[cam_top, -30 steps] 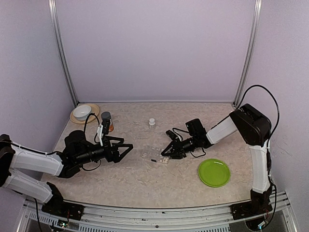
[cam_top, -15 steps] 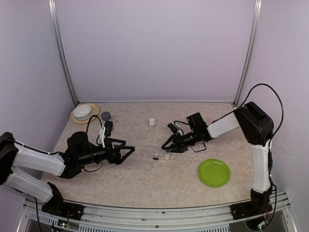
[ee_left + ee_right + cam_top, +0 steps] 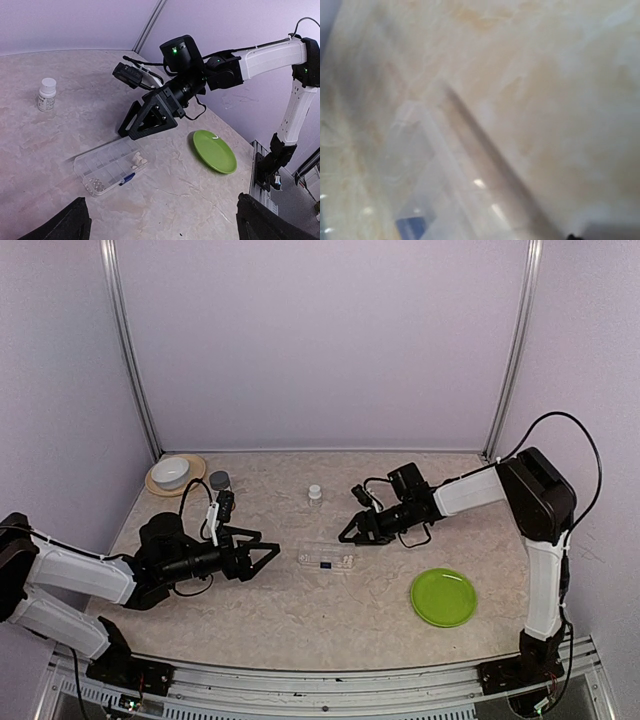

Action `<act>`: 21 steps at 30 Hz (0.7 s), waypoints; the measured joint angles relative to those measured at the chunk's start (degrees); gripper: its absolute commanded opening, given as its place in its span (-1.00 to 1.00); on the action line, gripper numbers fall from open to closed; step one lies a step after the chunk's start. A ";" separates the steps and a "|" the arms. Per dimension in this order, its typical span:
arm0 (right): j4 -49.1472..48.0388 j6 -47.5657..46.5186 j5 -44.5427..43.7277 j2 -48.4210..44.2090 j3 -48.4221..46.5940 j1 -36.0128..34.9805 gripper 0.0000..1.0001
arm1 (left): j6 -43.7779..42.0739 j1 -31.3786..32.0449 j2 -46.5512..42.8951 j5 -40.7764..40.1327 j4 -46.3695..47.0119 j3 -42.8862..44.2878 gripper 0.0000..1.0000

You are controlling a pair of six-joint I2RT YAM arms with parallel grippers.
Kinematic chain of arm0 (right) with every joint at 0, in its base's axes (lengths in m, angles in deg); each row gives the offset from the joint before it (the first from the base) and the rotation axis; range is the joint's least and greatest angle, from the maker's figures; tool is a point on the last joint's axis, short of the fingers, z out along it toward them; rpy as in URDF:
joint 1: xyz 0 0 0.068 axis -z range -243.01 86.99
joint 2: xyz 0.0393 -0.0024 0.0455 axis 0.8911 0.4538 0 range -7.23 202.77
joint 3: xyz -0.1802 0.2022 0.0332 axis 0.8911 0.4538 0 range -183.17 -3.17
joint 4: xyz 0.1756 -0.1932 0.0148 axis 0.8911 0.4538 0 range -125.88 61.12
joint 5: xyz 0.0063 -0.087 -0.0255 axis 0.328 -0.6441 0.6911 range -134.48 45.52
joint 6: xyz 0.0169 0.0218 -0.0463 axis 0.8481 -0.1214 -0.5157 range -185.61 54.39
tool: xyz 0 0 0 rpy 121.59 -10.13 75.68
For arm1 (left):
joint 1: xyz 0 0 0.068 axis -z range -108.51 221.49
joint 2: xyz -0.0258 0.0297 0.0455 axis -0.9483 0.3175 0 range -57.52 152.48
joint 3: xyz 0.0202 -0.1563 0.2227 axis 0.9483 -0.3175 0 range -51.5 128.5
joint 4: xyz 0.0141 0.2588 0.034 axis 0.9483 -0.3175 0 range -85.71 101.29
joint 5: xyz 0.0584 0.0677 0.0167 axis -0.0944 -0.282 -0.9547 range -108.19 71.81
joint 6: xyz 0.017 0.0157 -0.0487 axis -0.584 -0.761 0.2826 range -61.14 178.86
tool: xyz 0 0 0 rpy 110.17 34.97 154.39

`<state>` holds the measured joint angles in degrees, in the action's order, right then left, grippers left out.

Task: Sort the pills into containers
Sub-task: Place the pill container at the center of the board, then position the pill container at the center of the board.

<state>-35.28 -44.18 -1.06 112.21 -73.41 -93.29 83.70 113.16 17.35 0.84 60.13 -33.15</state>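
The container (image 3: 325,560) is a flat clear compartment box with a small blue mark, lying mid-table. In the left wrist view (image 3: 107,167) it holds several whitish pills (image 3: 139,160) in one end compartment and tiny clear pieces (image 3: 95,185) in another. My left gripper (image 3: 268,551) is open and empty, well above the table to the left of the box; its fingertips (image 3: 67,225) sit at the bottom corners of its wrist view. My right gripper (image 3: 350,533) is open and empty, just beyond the box's right end, apart from it. The right wrist view is blurred and shows the box (image 3: 435,185) close up.
A small white bottle (image 3: 315,494) stands behind the box. A grey-capped bottle (image 3: 219,483) and a white bowl on a tan plate (image 3: 172,472) are at the far left. A green plate (image 3: 443,597) lies at the near right. Walls close the back and sides.
My right gripper has drawn back from the box toward the far side. My left gripper has barely moved. The box lies about where it was.
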 measured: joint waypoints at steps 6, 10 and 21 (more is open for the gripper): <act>2.62 -1.79 -6.12 -2.03 0.15 0.20 0.57 | 0.02 0.02 0.00 -0.02 -0.02 0.00 0.98; 4.55 -3.19 -9.75 -3.56 0.72 0.22 0.59 | 0.02 0.11 -0.37 -0.28 -0.04 -0.04 0.98; 7.26 -6.64 -18.38 -7.89 4.09 -0.74 0.61 | 0.00 0.20 -2.45 -1.73 -0.55 -0.09 0.98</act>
<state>-28.02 -50.82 -19.44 104.32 -69.32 -94.04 83.70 113.36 14.91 -0.89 59.58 -33.24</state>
